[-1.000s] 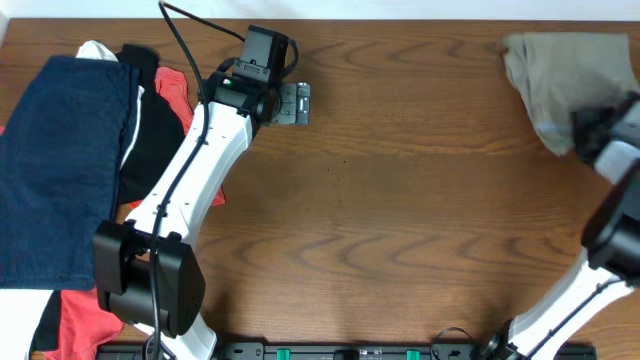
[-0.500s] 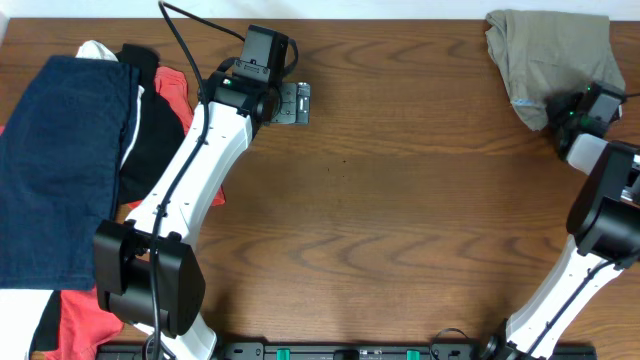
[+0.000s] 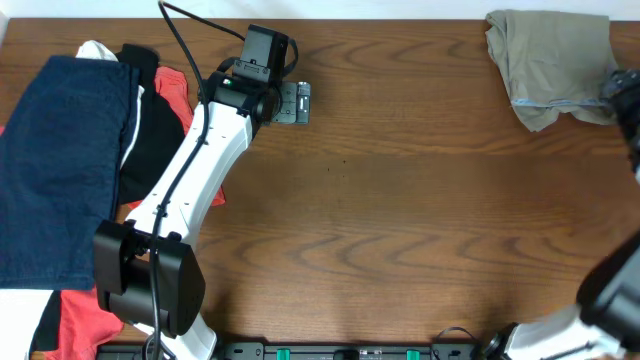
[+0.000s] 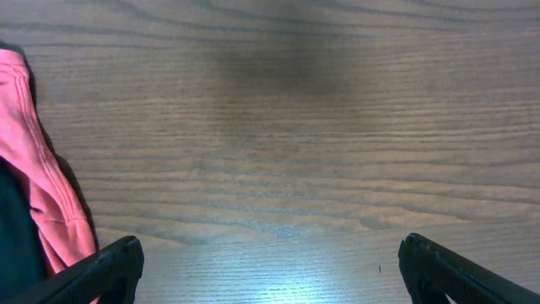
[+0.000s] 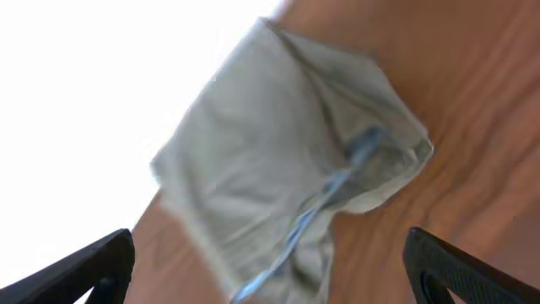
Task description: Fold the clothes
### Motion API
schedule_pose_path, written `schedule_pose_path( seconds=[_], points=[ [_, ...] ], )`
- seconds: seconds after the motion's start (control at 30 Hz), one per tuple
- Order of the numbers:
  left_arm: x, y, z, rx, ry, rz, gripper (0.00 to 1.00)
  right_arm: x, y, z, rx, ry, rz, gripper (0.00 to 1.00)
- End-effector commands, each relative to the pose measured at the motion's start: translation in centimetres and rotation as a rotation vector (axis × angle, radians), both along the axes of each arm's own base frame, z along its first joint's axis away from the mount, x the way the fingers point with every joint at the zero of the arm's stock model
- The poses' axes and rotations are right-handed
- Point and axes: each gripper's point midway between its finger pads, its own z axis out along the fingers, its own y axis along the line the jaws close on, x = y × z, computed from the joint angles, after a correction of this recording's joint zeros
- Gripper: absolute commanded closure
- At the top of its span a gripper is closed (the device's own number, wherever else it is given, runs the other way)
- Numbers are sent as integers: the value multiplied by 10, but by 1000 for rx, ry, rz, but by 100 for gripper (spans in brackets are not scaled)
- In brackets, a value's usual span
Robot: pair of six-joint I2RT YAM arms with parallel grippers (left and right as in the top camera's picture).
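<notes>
Two grippers, each with its fingers spread wide and nothing held between them.

Left gripper [image 4: 270,270]: the dark fingertips sit at the two lower corners of the left wrist view, over the bare wood of the table [image 4: 295,127]. To the left of its left finger lies the folded edge of an orange-red garment [image 4: 34,169], with a black garment [image 4: 10,245] touching it further left. From overhead, a navy garment [image 3: 60,160] lies beyond these, well apart from the gripper and spread flat on top of the pile.

Right gripper [image 5: 270,270]: its fingertips likewise stand apart at the lower corners of the right wrist view. The shorts [image 5: 278,160] lie ahead of the fingers as a crumpled khaki heap, blurred, with a pale blue waistband [image 5: 359,148] showing along a fold on the side nearest the gripper. From overhead, the gripper is a blur at the right edge, just beside the near right side of the heap; whether it touches the cloth cannot be told. The heap sits at the table's far right corner, well apart from the left gripper.
</notes>
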Motion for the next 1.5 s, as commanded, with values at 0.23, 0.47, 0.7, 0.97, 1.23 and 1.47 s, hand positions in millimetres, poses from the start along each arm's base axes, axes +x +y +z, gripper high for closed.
schedule_pose_path(
  seconds=[0.23,0.47,0.7,0.97,1.23,1.47],
  points=[
    [0,2,2,10,-5,-7,2,-74,106,118,-459,2,410,1],
    [0,2,2,9,-5,-7,2,-123,142,115,-386,86,461,1],
    [0,2,2,9,-5,-7,2,-140,149,97,-324,168,480,1],
    [0,2,2,9,-5,-7,2,-145,139,90,-343,228,432,1],
    [0,2,2,9,-5,-7,2,-145,158,96,-536,225,471,1],
    [0,2,2,9,-5,-7,2,-152,201,89,-747,-9,572,1]
  ],
)
